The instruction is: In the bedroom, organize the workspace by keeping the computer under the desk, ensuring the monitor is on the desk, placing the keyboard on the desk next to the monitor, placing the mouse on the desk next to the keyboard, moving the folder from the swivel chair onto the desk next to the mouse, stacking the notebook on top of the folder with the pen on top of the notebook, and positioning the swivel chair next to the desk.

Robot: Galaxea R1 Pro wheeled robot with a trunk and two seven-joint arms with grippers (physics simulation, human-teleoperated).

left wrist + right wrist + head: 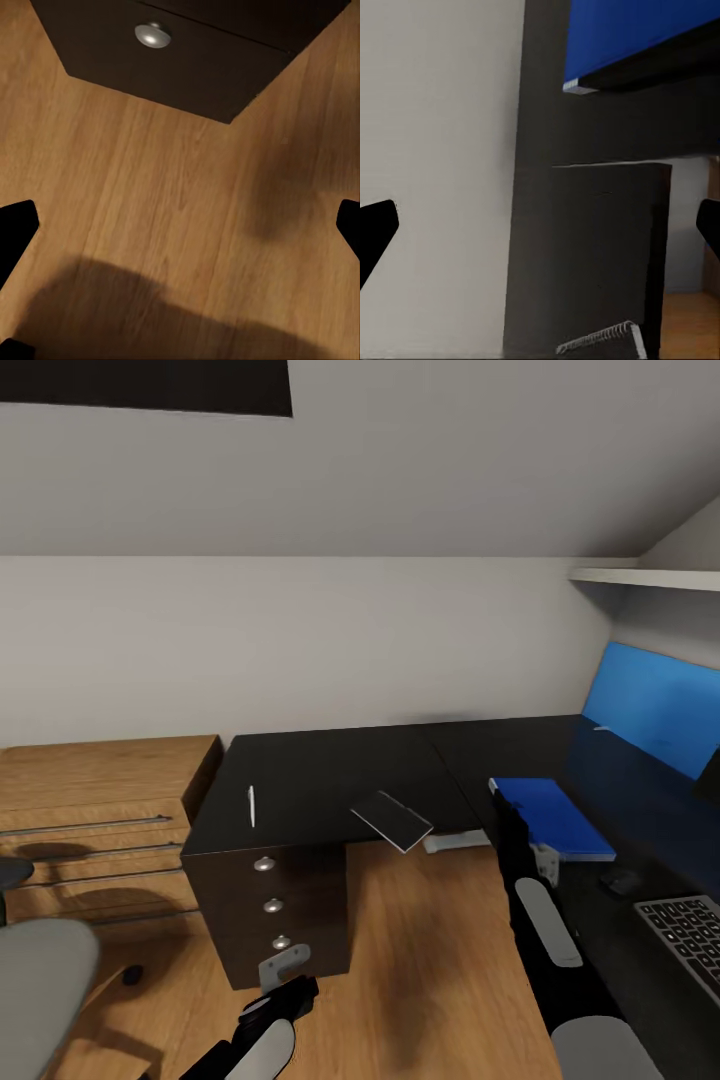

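In the head view, the desk (330, 765) stood against the pale wall with its glossy black tabletop running in an L toward the right, where the blue rear panel (655, 705) rose behind it. The dark drawer unit (270, 905) with 3 round knobs sat under the left end of the tabletop. The pen (251, 805) lay on the tabletop above the drawer unit, near the left edge. The notebook (391, 821) lay at the front edge of the tabletop, with 1 corner projecting over the wooden floor (430, 970). The folder (552, 817) lay flat on the right wing of the tabletop, well apart from the notebook. The mouse (622, 880) lay just beyond the folder's near end, and the keyboard (690, 940) lay near it at the right border of the view. A light wooden drawer chest (95, 820) stood left of the desk, and part of the swivel chair (40, 980) showed at the lower left. The left gripper (180, 225) hung over the floor before the drawer unit, fingers (15, 229) spread wide and holding nothing. The right gripper (540, 225) hung above the tabletop by the folder's left edge, fingers (375, 232) likewise released and empty.
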